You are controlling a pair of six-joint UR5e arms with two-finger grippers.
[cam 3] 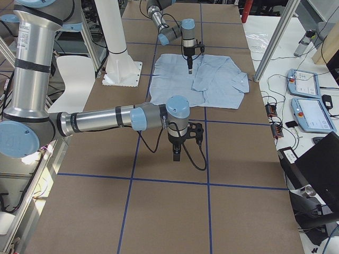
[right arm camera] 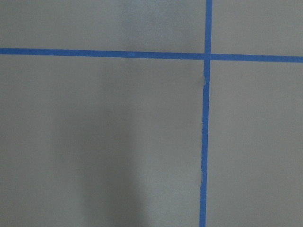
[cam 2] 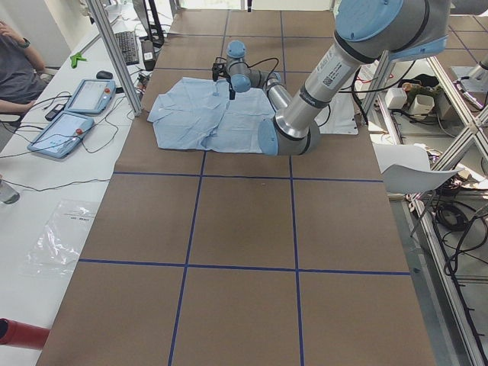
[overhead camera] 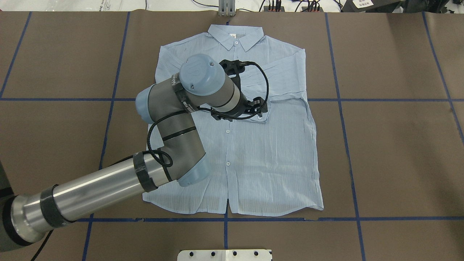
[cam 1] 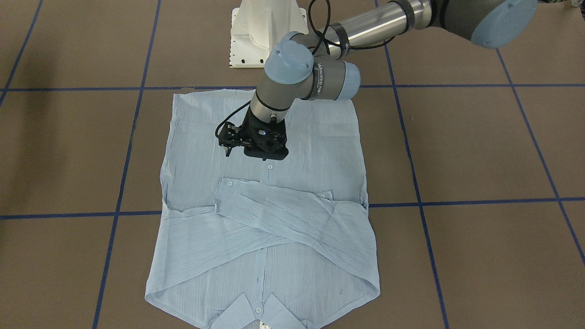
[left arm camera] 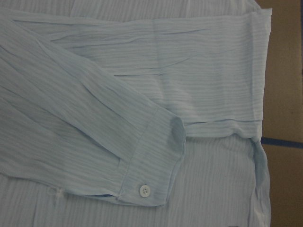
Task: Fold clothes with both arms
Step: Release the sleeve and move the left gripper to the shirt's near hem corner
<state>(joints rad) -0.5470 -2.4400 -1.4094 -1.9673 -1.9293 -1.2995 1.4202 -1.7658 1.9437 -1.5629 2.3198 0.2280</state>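
Observation:
The light blue striped shirt (cam 1: pixel 292 237) lies flat and buttoned on the brown table, collar (overhead camera: pixel 235 36) away from the robot. Both sleeves are folded across the chest. One buttoned cuff (left arm camera: pixel 147 165) fills the left wrist view. My left gripper (cam 1: pixel 264 148) hangs just above the shirt's middle, pointing down and apart from the cloth. It is open. My right gripper (cam 3: pixel 176 156) shows only in the exterior right view, high over bare table beside the shirt. It is open.
The white pedestal base (cam 1: pixel 265 32) stands at the robot's edge of the table. Blue tape lines (right arm camera: pixel 204 142) grid the brown surface. Operator tablets (cam 3: pixel 312 114) and a seated person (cam 2: pixel 15 53) are beyond the far table edge.

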